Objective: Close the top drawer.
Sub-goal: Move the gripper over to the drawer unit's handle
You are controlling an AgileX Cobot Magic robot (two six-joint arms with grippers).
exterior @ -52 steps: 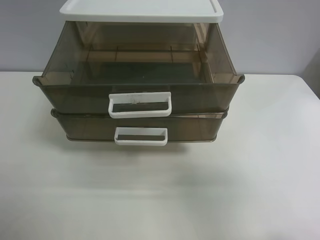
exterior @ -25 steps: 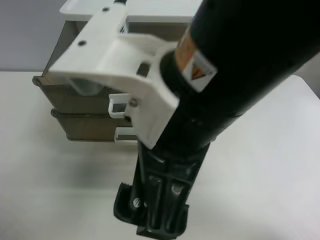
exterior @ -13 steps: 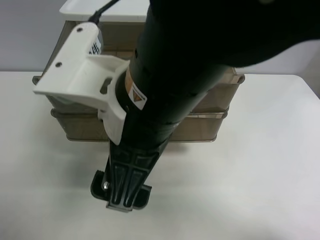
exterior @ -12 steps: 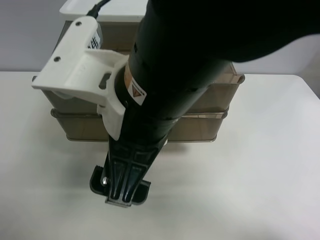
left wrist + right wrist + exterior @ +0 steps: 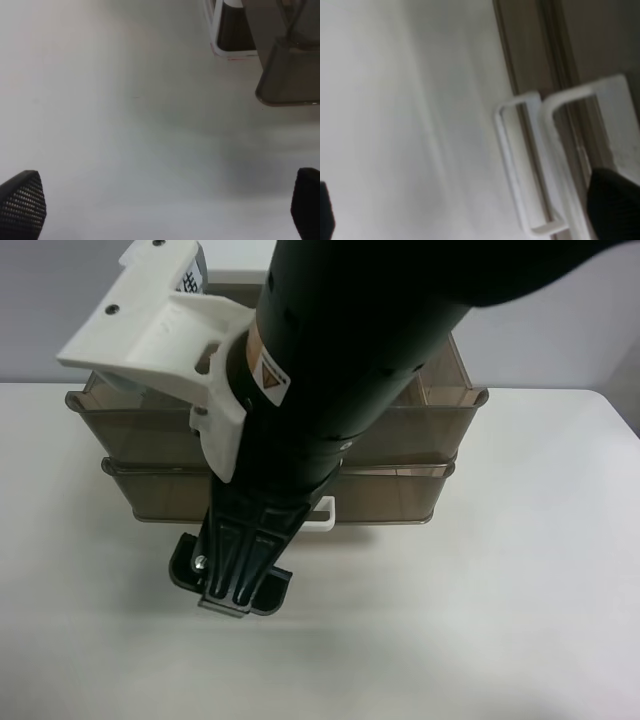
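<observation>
The top drawer [image 5: 130,425] is smoky-brown and stands pulled out over the lower brown drawer [image 5: 390,495]. A black arm with a white camera mount covers the middle of both. Its gripper [image 5: 235,585] hangs over the table just in front of the lower drawer. In the right wrist view this right gripper [image 5: 470,210] is open and empty, one fingertip [image 5: 615,205] close to the top drawer's scuffed white handle [image 5: 620,130]. The lower drawer's clean white handle [image 5: 520,185] lies beside it. The left gripper [image 5: 162,205] is open over bare table.
The drawer unit has a white lid [image 5: 235,258] and stands at the back of a white table [image 5: 520,590]. The left wrist view shows a brown plastic corner [image 5: 287,85] of the unit and a white frame [image 5: 220,30] at a distance.
The right arm has come into the exterior view over the drawers. Its gripper has moved left and then closer to the drawer fronts. The top drawer has not visibly moved.
</observation>
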